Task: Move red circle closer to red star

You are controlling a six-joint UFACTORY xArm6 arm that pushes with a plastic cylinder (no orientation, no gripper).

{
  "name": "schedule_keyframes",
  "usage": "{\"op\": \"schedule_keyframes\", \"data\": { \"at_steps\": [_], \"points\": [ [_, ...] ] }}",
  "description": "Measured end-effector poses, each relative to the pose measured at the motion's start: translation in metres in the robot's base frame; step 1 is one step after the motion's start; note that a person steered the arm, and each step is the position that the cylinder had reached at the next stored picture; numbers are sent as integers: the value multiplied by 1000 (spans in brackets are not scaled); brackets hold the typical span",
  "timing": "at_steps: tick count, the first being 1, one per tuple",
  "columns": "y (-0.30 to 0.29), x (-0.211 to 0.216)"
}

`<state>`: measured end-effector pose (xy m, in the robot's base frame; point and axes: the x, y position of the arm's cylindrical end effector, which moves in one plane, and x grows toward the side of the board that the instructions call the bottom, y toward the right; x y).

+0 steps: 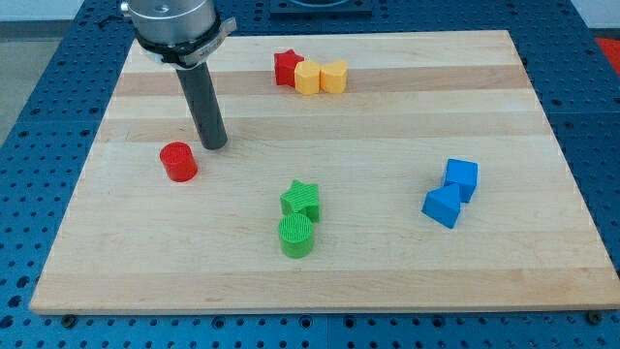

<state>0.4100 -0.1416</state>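
A pale wooden worktop fills the view. I have no grasping hand, only a dark rod, so nothing is spread, pressed together or pinched. My tip rests on the wood just beside the red circle, up and to the view's right of it, seemingly not touching. The red star sits well apart, near the view's top, touching a yellow hexagon-like block with a second yellow block beside that.

To push well, I judge my tip is on the wrong side: it should circle round to the circle's lower left, then shove up and rightward in a straight line toward the star, stopping short so the yellow blocks stay put.

Lower down lie a green star, a green circle and two blue blocks, all out of the path.
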Motion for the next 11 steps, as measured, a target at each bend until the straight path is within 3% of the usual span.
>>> {"op": "schedule_keyframes", "data": {
  "at_steps": [2, 3, 4, 7, 8, 10, 11],
  "points": [
    [-7, 75],
    [-40, 77],
    [-54, 62],
    [-51, -44],
    [-58, -50],
    [-96, 28],
    [-67, 38]
  ]
}}
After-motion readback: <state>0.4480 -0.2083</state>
